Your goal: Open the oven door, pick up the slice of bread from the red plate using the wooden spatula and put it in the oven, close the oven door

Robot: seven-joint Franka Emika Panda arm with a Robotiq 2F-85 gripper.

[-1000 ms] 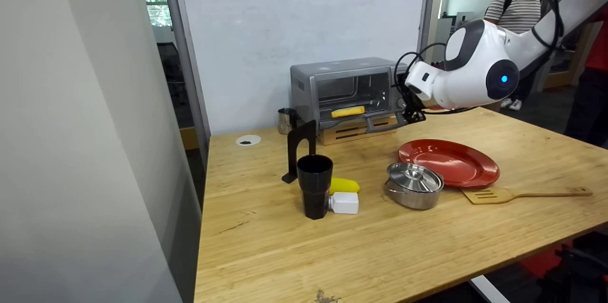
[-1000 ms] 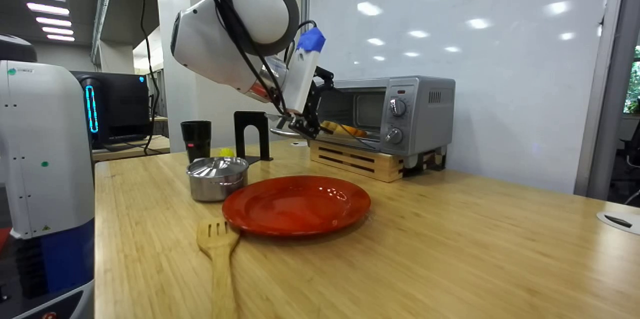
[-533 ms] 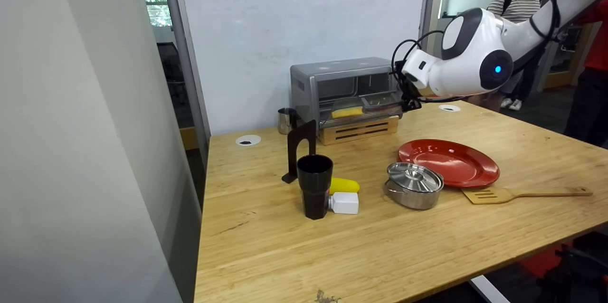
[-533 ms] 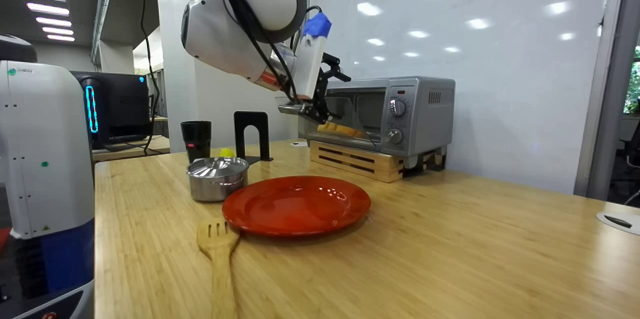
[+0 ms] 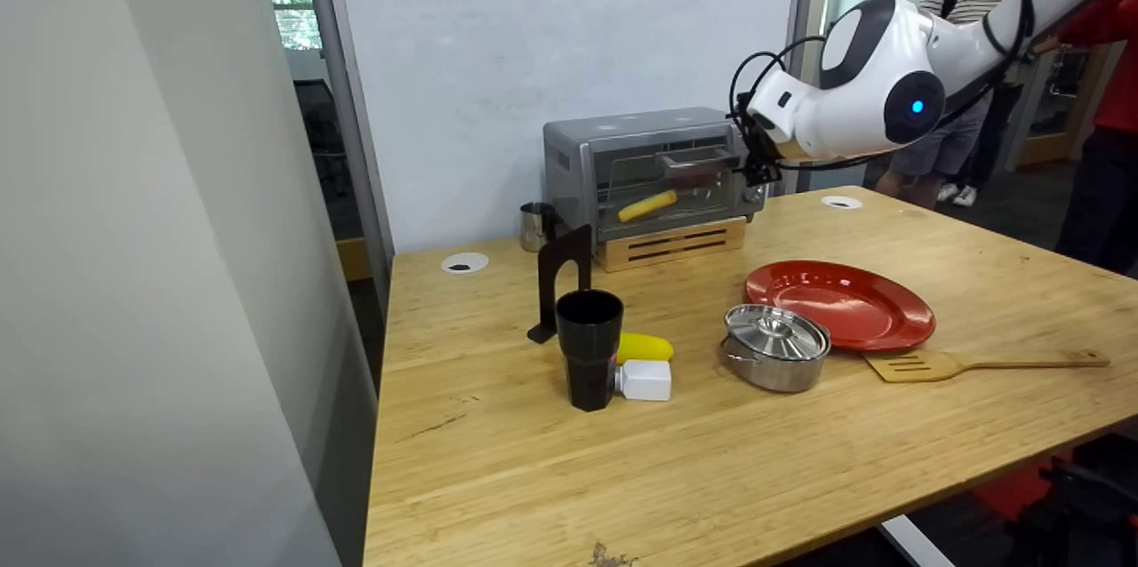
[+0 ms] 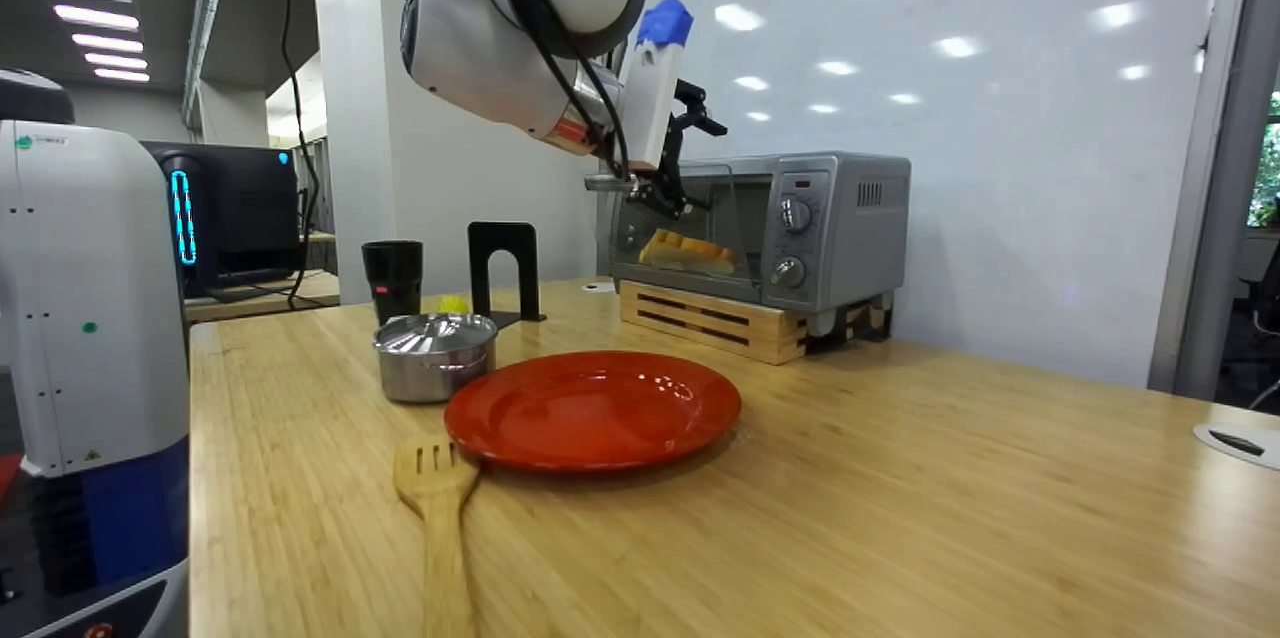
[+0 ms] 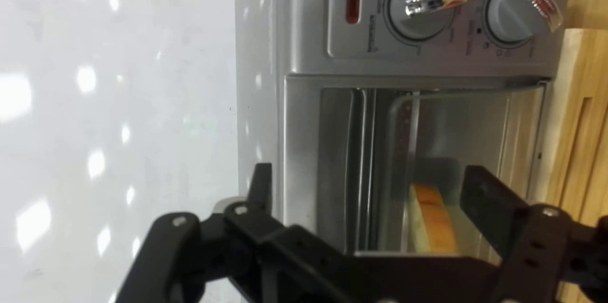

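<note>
The gripper (image 7: 368, 184), jaws spread wide, hangs before the oven (image 6: 845, 228), any touch on the part-open door (image 5: 683, 183) hard to judge; bread (image 6: 688, 253) lies inside, beyond the jaws, plate (image 6: 595, 413) and spatula (image 5: 942, 367) lower down.

The dark glass oven door (image 5: 692, 194) of the boxy silver toaster oven (image 6: 840, 238) tilts outward, leaving a gap between its upper edge and the frame, and the black 2-finger gripper (image 7: 365, 182) takes up the space beside it. A glossy white panel (image 5: 498, 87) closes off the rear. Bare light wooden tabletop (image 6: 930, 498) leaves free passage between the slatted wooden stand (image 6: 775, 336) and the round, bright red plate (image 6: 590, 413). A lidded silver metal pot (image 5: 776, 369) blocks 1 side of the plate; the light brown wooden spatula (image 5: 947, 366) lies flat and low. Also in the way, 4 things crowd together: a tall black tumbler (image 5: 589, 354), an arched black bookend (image 5: 546, 290), a rounded yellow object (image 5: 646, 347) and a small white bottle (image 5: 647, 379).
</note>
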